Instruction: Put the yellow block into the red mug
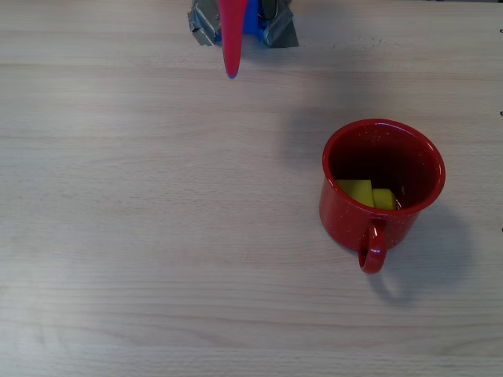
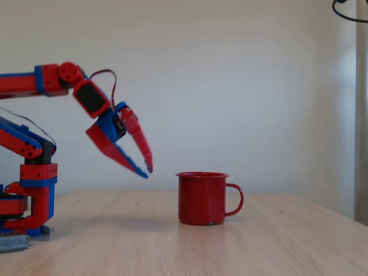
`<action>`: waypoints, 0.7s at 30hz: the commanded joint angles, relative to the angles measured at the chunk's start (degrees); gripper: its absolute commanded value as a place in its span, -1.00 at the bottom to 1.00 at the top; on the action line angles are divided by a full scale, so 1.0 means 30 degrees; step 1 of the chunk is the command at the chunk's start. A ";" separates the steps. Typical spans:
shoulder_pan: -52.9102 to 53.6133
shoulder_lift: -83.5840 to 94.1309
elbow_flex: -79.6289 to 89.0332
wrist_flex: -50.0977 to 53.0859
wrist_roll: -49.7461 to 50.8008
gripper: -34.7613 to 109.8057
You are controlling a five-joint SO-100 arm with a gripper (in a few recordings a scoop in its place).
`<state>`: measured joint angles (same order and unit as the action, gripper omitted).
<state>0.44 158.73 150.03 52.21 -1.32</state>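
Note:
The red mug [image 1: 342, 220] stands upright on the wooden table, right of centre in the overhead view, with its handle toward the bottom edge. The yellow block [image 1: 357, 191] lies inside it on the bottom, against the near wall. In the fixed view the mug [image 2: 201, 198] hides the block. My red and blue gripper [image 2: 148, 171] hangs in the air to the left of the mug, a little above rim height and pointing down toward it. Its fingertips are together and hold nothing. In the overhead view the gripper [image 1: 230, 72] is at the top edge, well clear of the mug.
The arm's base [image 2: 29, 207] sits at the far left of the table in the fixed view. Bare wooden tabletop [image 1: 141, 236] surrounds the mug on all sides. A plain white wall stands behind.

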 commanded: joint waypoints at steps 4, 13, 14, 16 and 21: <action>-0.1318 0.4482 0.3398 -0.0498 0.0059 -0.52; -0.1611 0.8730 0.7676 0.0000 0.0908 -0.52; -0.1611 0.9053 0.7822 0.0234 0.1172 -0.52; -0.1729 0.9463 0.7910 0.0498 0.1465 -0.52; -0.1758 1.0225 0.8086 0.0908 0.1611 -0.52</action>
<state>-4.04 188.26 175.43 53.61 2.46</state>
